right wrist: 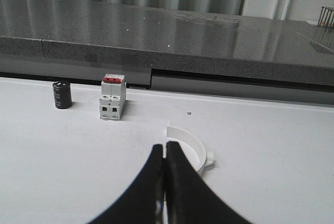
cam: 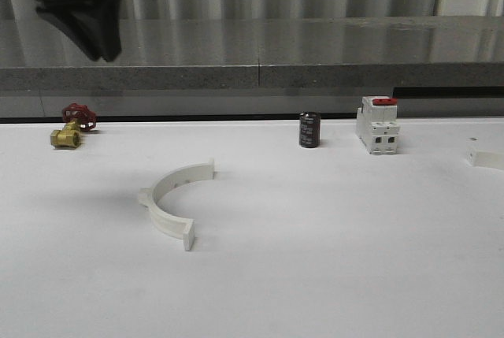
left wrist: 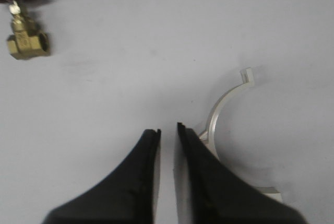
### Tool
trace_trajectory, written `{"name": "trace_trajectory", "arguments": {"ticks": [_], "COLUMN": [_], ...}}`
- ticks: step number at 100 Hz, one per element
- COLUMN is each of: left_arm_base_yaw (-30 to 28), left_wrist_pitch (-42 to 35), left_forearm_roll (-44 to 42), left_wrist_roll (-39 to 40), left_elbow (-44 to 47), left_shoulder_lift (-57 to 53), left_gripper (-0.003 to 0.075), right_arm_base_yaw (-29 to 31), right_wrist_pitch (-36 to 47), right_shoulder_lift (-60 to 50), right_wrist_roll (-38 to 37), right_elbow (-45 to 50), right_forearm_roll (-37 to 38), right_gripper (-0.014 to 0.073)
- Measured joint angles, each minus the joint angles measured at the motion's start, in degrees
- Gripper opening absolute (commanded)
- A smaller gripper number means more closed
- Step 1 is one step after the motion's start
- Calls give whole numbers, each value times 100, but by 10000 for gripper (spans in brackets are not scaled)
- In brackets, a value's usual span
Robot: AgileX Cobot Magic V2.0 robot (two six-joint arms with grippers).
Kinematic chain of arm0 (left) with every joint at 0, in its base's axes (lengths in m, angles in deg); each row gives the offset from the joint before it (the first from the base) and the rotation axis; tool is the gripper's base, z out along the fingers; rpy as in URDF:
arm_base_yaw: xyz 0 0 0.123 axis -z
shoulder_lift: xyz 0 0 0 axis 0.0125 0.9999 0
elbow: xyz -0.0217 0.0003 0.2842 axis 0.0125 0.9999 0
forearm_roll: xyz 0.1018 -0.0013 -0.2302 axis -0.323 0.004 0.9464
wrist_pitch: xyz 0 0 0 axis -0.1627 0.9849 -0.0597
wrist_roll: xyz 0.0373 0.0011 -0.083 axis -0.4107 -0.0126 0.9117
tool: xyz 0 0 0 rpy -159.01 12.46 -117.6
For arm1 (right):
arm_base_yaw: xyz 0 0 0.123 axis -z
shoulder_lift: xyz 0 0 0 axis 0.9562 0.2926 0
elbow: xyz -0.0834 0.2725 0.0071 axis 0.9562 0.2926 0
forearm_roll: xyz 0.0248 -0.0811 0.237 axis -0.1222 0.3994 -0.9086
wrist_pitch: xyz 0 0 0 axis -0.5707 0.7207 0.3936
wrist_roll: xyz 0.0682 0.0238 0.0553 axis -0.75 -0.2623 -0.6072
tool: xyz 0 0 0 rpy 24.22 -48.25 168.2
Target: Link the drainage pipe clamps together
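Note:
One white half-ring drainage pipe clamp [cam: 177, 200] lies flat on the white table, left of centre. In the left wrist view this clamp [left wrist: 225, 108] curves just beside one finger of my left gripper [left wrist: 168, 130]. Its jaws stand a narrow gap apart with only bare table between them. The left gripper [cam: 94, 39] hangs high over the table's far left. A second clamp half [right wrist: 192, 144] lies on the table just beyond my right gripper [right wrist: 165, 145], whose fingers are pressed together on nothing. An end of this clamp [cam: 487, 158] peeks in at the right edge of the front view.
A brass valve with a red handle [cam: 71, 127] sits at the far left. A small black cylinder [cam: 309, 130] and a white breaker with a red switch [cam: 377, 125] stand near the back. A grey counter ledge [cam: 260, 76] runs behind the table.

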State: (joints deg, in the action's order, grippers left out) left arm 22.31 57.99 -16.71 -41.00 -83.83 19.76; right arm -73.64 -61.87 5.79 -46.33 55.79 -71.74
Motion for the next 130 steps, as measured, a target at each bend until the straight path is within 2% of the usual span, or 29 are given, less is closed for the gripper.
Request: {"name": "trace_trajectory", "arguments": {"ticks": [25,55,81,130], "left_arm_base_yaw": [-1101,-2121,-2257,-2257], "left_wrist_pitch": [-115,-543,-661,-917], "left_forearm_roll": [924,1259,1299,1316], "left_wrist_roll": [-1338,-1693,-1693,-1693], "left_elbow": [907,2654,3808,5031], "left_shoulder_lift": [-1124,-2864,-4613,-7599], "left_gripper": [-21,-21,-21,-21], "right_arm_base_yaw": [0,0,0,0], "right_wrist_pitch": [0,0,0,0], "right_shoulder_lift": [0,0,0,0], "right_wrist_roll": [0,0,0,0], "right_elbow": [0,0,0,0], "right_forearm_roll": [0,0,0,0], "right_gripper": [-64,-64,-64,-64]}}
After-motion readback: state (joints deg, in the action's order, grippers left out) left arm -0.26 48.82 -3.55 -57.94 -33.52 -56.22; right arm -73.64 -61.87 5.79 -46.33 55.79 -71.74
